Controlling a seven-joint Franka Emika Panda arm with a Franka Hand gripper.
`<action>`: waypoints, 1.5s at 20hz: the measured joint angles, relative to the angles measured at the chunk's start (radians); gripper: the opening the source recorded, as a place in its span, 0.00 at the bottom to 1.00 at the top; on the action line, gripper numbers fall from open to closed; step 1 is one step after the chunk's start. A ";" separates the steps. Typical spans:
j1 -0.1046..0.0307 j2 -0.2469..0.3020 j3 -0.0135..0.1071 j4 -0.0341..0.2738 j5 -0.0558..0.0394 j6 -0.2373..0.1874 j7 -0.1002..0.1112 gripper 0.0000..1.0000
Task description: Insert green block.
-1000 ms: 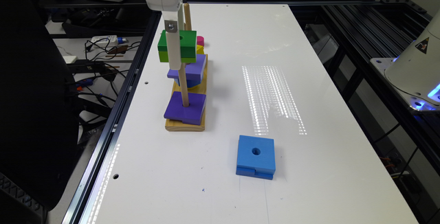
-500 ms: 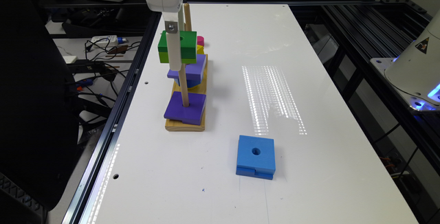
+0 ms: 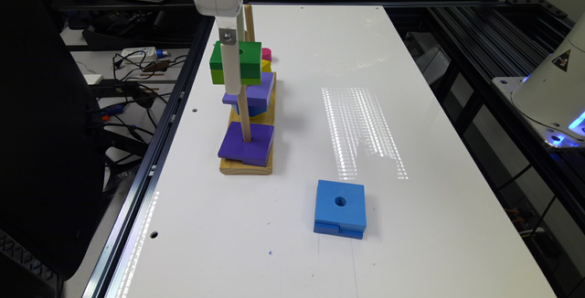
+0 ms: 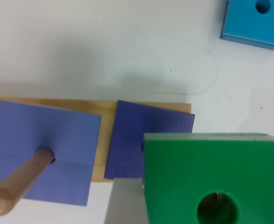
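Observation:
The green block (image 3: 247,60), dark green over lime with a round centre hole, hangs in the air with my gripper (image 3: 236,77) shut on it. It sits level with the top of the nearest peg (image 3: 245,119) of the wooden base (image 3: 244,166), and the peg's top is hidden behind my finger. In the wrist view the green block (image 4: 216,172) partly covers a purple block (image 4: 146,140), and one grey finger (image 4: 123,203) presses its side. Whether the peg enters the hole I cannot tell.
A purple block (image 3: 247,146) lies at the foot of the nearest peg. A second purple block (image 3: 252,90) rests on the middle peg (image 4: 18,184). Yellow and pink pieces (image 3: 266,58) sit at the far peg. A blue block (image 3: 340,206) lies on the white table (image 3: 411,225).

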 joint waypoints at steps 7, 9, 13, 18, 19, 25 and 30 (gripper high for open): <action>0.000 0.015 -0.001 0.000 -0.0013 0.010 0.000 0.00; 0.000 0.015 -0.001 0.000 -0.0014 0.010 0.000 0.00; 0.000 0.015 -0.001 0.000 -0.0015 0.010 0.000 0.00; 0.000 0.015 -0.001 0.000 -0.0016 0.010 0.000 0.00; 0.000 0.015 -0.001 0.000 -0.0016 0.010 0.000 0.00; 0.000 0.017 -0.001 0.000 -0.0019 0.011 0.000 0.00; 0.000 0.022 -0.001 0.000 -0.0042 0.016 0.000 0.00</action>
